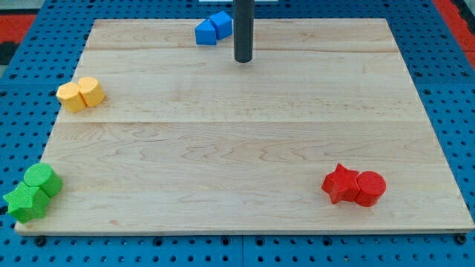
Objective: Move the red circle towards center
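The red circle (370, 188) lies near the board's lower right, touching a red star-shaped block (341, 183) on its left. My tip (243, 60) rests on the board near the view's top centre, far up and left of the red circle. Two blue blocks (213, 29) sit just left of the rod at the top edge.
Two yellow blocks (82, 93) lie at the left edge. Two green blocks (33, 192) sit at the lower left corner. The wooden board (245, 141) lies on a blue pegboard surface (453, 89).
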Controlling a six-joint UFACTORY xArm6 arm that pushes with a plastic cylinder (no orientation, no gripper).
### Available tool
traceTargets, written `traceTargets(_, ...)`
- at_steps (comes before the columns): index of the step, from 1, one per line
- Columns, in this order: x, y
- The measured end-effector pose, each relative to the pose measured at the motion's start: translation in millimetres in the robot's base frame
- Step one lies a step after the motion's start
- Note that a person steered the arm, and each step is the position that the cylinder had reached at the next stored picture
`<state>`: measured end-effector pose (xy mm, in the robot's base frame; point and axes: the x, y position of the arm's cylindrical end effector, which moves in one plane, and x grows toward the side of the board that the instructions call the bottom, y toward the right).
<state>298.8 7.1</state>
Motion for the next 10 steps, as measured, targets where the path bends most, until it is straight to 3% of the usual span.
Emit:
traceTargets(6,5.2,-0.6)
traceTargets(7,62.5,22.9)
traceTargets(9,185.4,2.4)
traceTargets(10,234.5,41.3)
